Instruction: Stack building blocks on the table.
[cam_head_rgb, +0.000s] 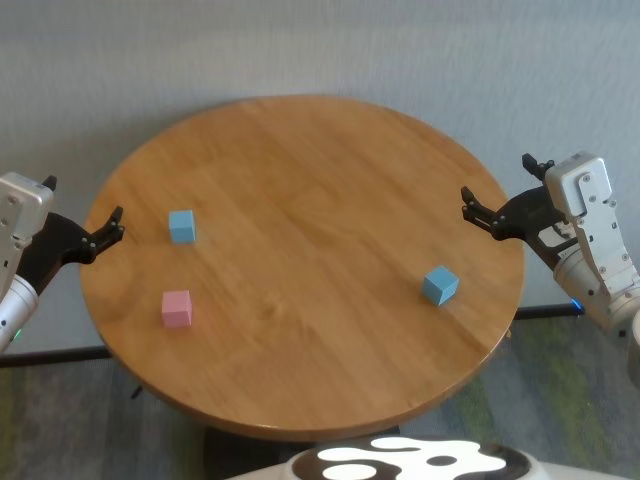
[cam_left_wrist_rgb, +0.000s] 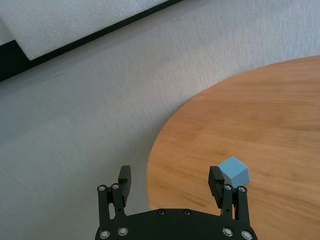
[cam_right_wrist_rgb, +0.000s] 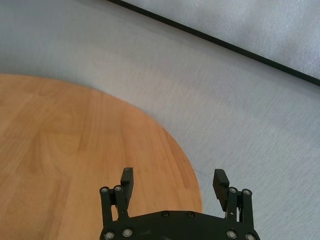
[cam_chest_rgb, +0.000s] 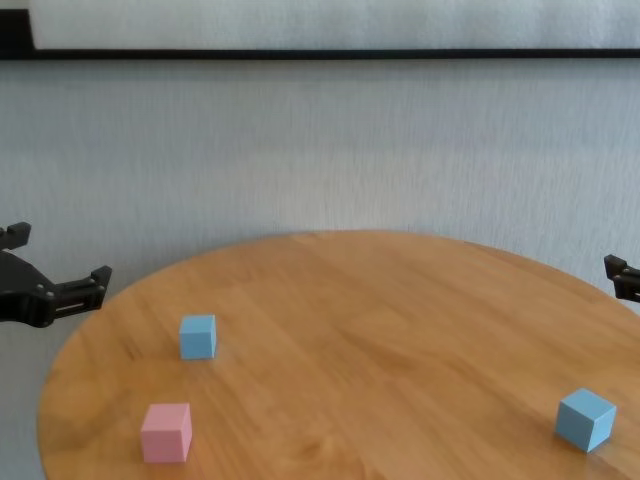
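Three building blocks lie apart on the round wooden table (cam_head_rgb: 320, 190). A light blue cube (cam_head_rgb: 181, 226) is at the left, a pale pink cube (cam_head_rgb: 176, 308) sits nearer to me below it, and a second light blue cube (cam_head_rgb: 439, 285) is at the right front. My left gripper (cam_head_rgb: 80, 205) hovers open and empty off the table's left edge, level with the left blue cube (cam_left_wrist_rgb: 234, 171). My right gripper (cam_head_rgb: 498, 183) hovers open and empty at the table's right edge, beyond the right blue cube (cam_chest_rgb: 585, 418).
Grey carpet lies below the table (cam_chest_rgb: 380, 320). A grey wall with a dark baseboard (cam_chest_rgb: 320, 54) runs behind. The robot's white base (cam_head_rgb: 400, 462) is at the table's near edge.
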